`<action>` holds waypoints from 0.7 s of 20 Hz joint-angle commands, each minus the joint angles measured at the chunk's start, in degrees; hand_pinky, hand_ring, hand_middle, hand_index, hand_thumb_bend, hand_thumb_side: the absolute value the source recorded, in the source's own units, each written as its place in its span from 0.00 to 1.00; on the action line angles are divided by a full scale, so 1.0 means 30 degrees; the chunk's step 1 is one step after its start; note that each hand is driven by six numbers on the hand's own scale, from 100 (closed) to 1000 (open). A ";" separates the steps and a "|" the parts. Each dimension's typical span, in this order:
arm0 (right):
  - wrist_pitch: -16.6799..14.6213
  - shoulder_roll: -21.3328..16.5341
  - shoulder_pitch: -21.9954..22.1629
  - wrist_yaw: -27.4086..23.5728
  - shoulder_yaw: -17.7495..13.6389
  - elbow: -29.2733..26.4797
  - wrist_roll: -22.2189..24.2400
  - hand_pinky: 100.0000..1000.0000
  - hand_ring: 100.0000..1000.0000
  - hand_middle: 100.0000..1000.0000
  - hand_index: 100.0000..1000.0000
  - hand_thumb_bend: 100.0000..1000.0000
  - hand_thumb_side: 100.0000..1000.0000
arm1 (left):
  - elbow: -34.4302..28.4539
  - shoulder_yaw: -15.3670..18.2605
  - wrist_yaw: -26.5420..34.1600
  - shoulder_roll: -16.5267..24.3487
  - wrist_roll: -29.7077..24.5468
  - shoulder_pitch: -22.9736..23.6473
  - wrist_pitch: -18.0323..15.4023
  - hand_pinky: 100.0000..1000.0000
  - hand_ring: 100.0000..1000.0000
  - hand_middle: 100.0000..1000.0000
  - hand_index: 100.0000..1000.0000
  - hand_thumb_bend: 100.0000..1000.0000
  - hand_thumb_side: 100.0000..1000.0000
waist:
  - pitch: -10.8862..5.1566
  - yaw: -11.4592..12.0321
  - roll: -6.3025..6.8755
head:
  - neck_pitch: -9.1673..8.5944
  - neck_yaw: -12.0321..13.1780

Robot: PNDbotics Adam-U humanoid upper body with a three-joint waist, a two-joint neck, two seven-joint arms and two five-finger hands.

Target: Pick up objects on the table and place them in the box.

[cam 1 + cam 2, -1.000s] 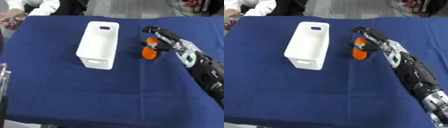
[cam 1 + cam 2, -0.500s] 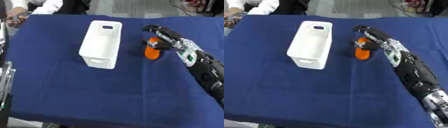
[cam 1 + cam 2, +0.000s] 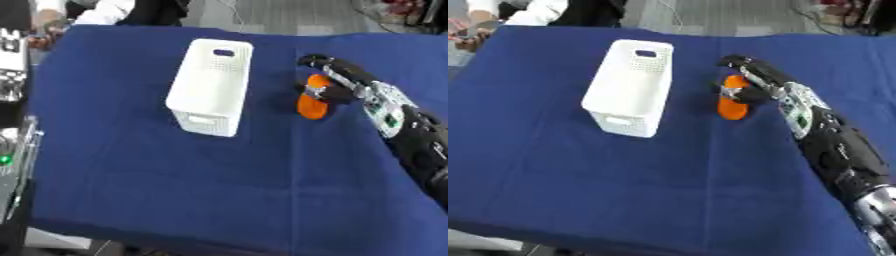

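Observation:
A white perforated box (image 3: 212, 85) stands on the blue tablecloth (image 3: 175, 175), its long side running away from me. Just right of it is an orange, rounded object (image 3: 311, 104). My right hand (image 3: 337, 77) comes in from the right, and its fingers curl over the top of the orange object with the thumb against its side. The black and silver forearm (image 3: 833, 145) trails to the lower right. My left hand shows partly at the left edge of the left eye view.
A person's sleeve and hand (image 3: 61, 20) show at the far left corner of the table. My raised left arm shows along the left edge. Bare blue cloth fills the near half of the table.
The camera has shifted a little, moving the whole picture. My right hand stays curled on the orange object beside the box; no clear move of either.

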 commanded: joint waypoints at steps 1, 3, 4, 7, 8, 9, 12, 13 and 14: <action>0.0135 -0.0410 -0.0195 0.0144 -0.0278 0.0214 -0.0026 0.84 0.87 0.92 0.94 0.37 1.00 | -0.0279 0.0023 0.0131 0.0036 -0.0073 -0.0322 -0.0018 1.00 0.93 0.99 0.94 0.14 0.83 | -0.0137 0.0060 -0.0031 | -0.0013 0.0113; 0.0204 -0.0443 -0.0180 0.0164 -0.0403 0.0347 -0.0059 0.83 0.87 0.92 0.94 0.36 1.00 | -0.0279 0.0009 0.0137 0.0030 -0.0096 -0.0348 -0.0016 1.00 0.93 0.99 0.94 0.14 0.83 | -0.0115 0.0073 -0.0046 | -0.0013 0.0114; 0.0232 -0.0469 -0.0175 0.0176 -0.0452 0.0407 -0.0080 0.83 0.87 0.92 0.94 0.36 1.00 | -0.0279 0.0002 0.0139 0.0031 -0.0109 -0.0358 -0.0018 1.00 0.93 0.99 0.94 0.14 0.83 | -0.0109 0.0078 -0.0056 | -0.0013 0.0113; 0.0300 -0.0558 -0.0159 0.0231 -0.0565 0.0557 -0.0094 0.83 0.87 0.92 0.94 0.35 1.00 | -0.0279 -0.0009 0.0146 0.0026 -0.0139 -0.0389 -0.0018 1.00 0.93 0.99 0.94 0.14 0.83 | -0.0096 0.0103 -0.0080 | -0.0013 0.0139; 0.0326 -0.0600 -0.0154 0.0245 -0.0608 0.0599 -0.0107 0.83 0.87 0.92 0.94 0.35 1.00 | -0.0279 -0.0009 0.0152 0.0022 -0.0141 -0.0406 -0.0020 1.00 0.93 0.99 0.94 0.14 0.83 | -0.0091 0.0111 -0.0087 | -0.0013 0.0155; 0.0354 -0.0627 -0.0150 0.0259 -0.0643 0.0638 -0.0122 0.83 0.87 0.92 0.94 0.35 1.00 | -0.0279 -0.0009 0.0158 0.0021 -0.0142 -0.0417 -0.0023 1.00 0.93 0.99 0.94 0.14 0.83 | -0.0089 0.0115 -0.0092 | -0.0013 0.0165; 0.0429 -0.0645 -0.0140 0.0333 -0.0718 0.0749 -0.0164 0.83 0.87 0.92 0.94 0.34 1.00 | -0.0279 -0.0021 0.0168 0.0030 -0.0164 -0.0419 -0.0026 1.00 0.93 0.99 0.94 0.14 0.83 | -0.0090 0.0106 -0.0102 | -0.0013 0.0191; 0.0439 -0.0641 -0.0141 0.0363 -0.0726 0.0768 -0.0180 0.82 0.87 0.92 0.94 0.34 1.00 | -0.0279 -0.0023 0.0170 0.0030 -0.0172 -0.0419 -0.0025 1.00 0.93 0.99 0.94 0.14 0.83 | -0.0089 0.0105 -0.0102 | -0.0013 0.0194; 0.0459 -0.0634 -0.0137 0.0429 -0.0714 0.0790 -0.0178 0.80 0.86 0.92 0.94 0.32 1.00 | -0.0279 -0.0024 0.0172 0.0027 -0.0178 -0.0424 -0.0029 1.00 0.93 0.99 0.94 0.14 0.83 | -0.0082 0.0108 -0.0099 | -0.0013 0.0194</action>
